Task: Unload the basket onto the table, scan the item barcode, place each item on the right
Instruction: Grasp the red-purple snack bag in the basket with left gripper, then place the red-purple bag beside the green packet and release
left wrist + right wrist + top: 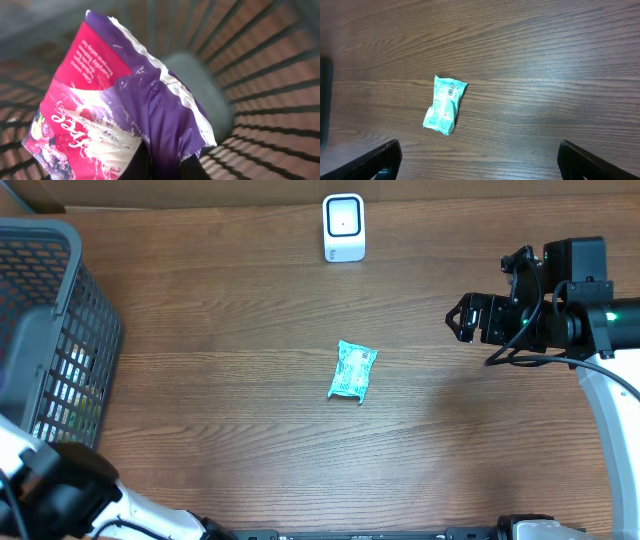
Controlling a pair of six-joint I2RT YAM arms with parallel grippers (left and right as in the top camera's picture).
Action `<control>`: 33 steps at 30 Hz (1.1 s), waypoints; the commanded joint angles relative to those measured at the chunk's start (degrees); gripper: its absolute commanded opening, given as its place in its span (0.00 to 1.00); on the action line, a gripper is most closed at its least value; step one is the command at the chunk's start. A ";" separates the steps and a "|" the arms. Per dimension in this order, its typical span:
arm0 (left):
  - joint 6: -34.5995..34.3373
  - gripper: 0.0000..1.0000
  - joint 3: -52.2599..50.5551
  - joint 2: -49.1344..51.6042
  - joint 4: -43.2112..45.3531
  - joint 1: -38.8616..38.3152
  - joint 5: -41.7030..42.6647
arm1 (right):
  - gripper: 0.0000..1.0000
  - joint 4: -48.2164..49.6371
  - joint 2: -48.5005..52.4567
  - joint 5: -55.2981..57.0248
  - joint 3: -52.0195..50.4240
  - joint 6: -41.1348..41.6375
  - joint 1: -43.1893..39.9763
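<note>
In the left wrist view, a purple and pink hygiene-product pouch (125, 100) fills the frame, with the dark basket mesh (270, 75) behind it. My left gripper (162, 167) is shut on the pouch's lower purple edge, a dark finger on each side. From overhead the left gripper is hidden at the basket (60, 330). A small teal packet (352, 370) lies flat mid-table, its barcode facing up (445, 105). My right gripper (462, 318) hovers open to the right of it, fingers spread wide (485, 160) with nothing between them. A white scanner (343, 227) stands at the back.
The grey mesh basket stands at the left edge with more items inside it. The left arm's white link (150, 515) runs along the front left. The right arm's body (580, 320) and its cable sit at the right edge.
</note>
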 commanded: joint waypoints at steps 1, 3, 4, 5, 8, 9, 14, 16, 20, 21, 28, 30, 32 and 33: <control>-6.84 0.04 6.60 -7.15 -2.86 -1.75 2.75 | 1.00 -0.04 0.22 0.11 1.46 0.22 0.22; -6.84 0.04 7.30 -10.19 -4.26 -3.39 5.25 | 1.00 -0.22 0.22 0.11 1.46 0.22 0.22; -6.86 0.04 7.30 -11.63 -4.96 -4.39 6.82 | 1.00 -0.31 0.22 0.11 1.46 0.22 0.22; -6.86 0.04 7.30 -13.05 -5.97 -5.86 8.59 | 1.00 -0.33 0.22 0.11 1.46 0.22 0.22; -6.84 0.04 7.30 -15.52 -9.79 -11.78 12.46 | 1.00 -0.24 0.22 0.13 1.46 0.22 0.22; -6.84 0.04 7.30 -15.78 -11.30 -14.43 12.79 | 1.00 -0.24 0.22 0.11 1.46 0.22 0.22; -6.82 0.04 4.63 -14.38 -17.53 -32.65 11.02 | 1.00 -0.24 0.22 0.13 1.46 0.22 0.22; -6.88 0.04 1.49 -13.27 -17.40 -40.17 9.38 | 1.00 -0.26 0.22 0.13 1.46 0.22 0.22; -9.40 0.04 -6.91 -10.47 -14.08 -53.42 5.27 | 1.00 -0.31 0.22 0.13 1.46 0.22 0.22; -10.05 0.04 -9.16 -9.66 -12.72 -56.26 4.13 | 1.00 -0.28 0.22 0.13 1.46 0.22 0.22; -12.83 0.04 -22.99 -0.20 -3.30 -72.46 1.44 | 1.00 -0.33 0.22 0.13 1.46 0.22 0.22; -13.75 0.04 -24.57 2.99 -2.08 -75.06 1.46 | 1.00 -0.33 0.22 0.13 1.46 0.22 0.22; -14.12 0.04 -24.94 6.01 -1.66 -76.85 1.46 | 1.00 -0.31 0.22 0.13 1.46 0.22 0.22; -14.12 0.04 -24.94 7.32 -1.51 -77.64 1.46 | 1.00 -0.33 0.22 0.13 1.46 0.22 0.22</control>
